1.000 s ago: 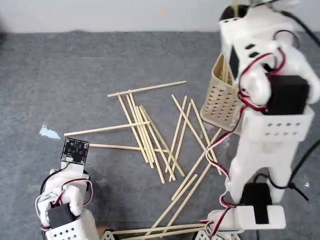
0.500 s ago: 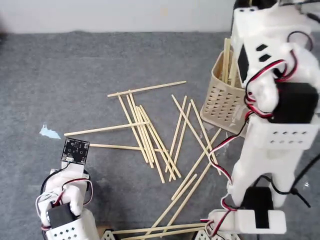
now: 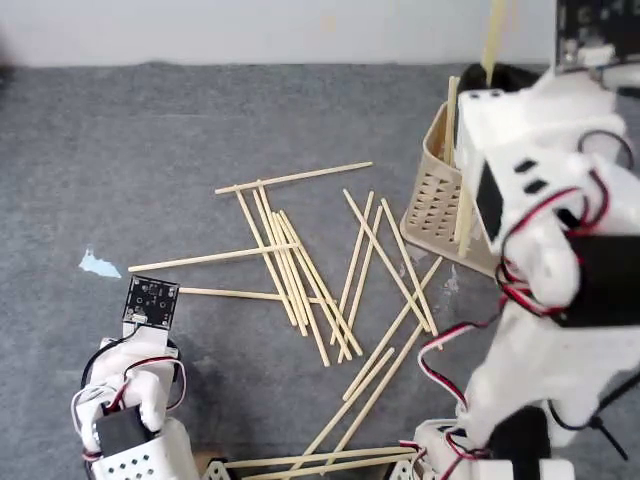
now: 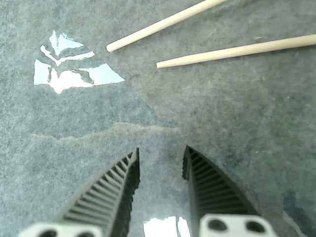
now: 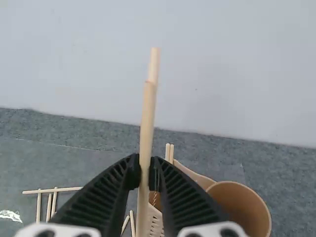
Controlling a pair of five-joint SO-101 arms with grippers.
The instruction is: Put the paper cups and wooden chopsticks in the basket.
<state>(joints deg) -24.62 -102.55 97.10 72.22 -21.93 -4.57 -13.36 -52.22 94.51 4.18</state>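
**Grey felt (image 3: 150, 130) table: upright chopsticks (image 5: 147, 113) clamped at the basket (image 3: 440, 215)**

Grey felt covers the table below a pale wall (image 3: 200, 30). Much of the basket, at the right of the high view, is masked by the right arm (image 3: 560, 230), but that arm's jaws can be made out there. In the right wrist view the right gripper (image 5: 143, 163) is seen closed on the upright chopsticks, two sticks pressed together, their lower ends cut off by the picture's bottom edge. A paper cup (image 5: 242, 205) is seen at the lower right of that view, just beside the basket's rim; whether it stands inside cannot be told. The left gripper (image 4: 161, 153) is held parted over bare felt near a torn shiny scrap (image 4: 69, 74), with nothing gripped.

Compared with a second ago, the right arm has been shifted toward the lower right of the high view, and a stick tip is now seen at the top edge. The loose chopsticks (image 3: 300, 280) and the left arm (image 3: 130, 420) have not been moved.

The clamped sticks' long axis runs vertically, tips up. The loose chopsticks lie flat at centre frame, mostly diagonal, a few nearly level.
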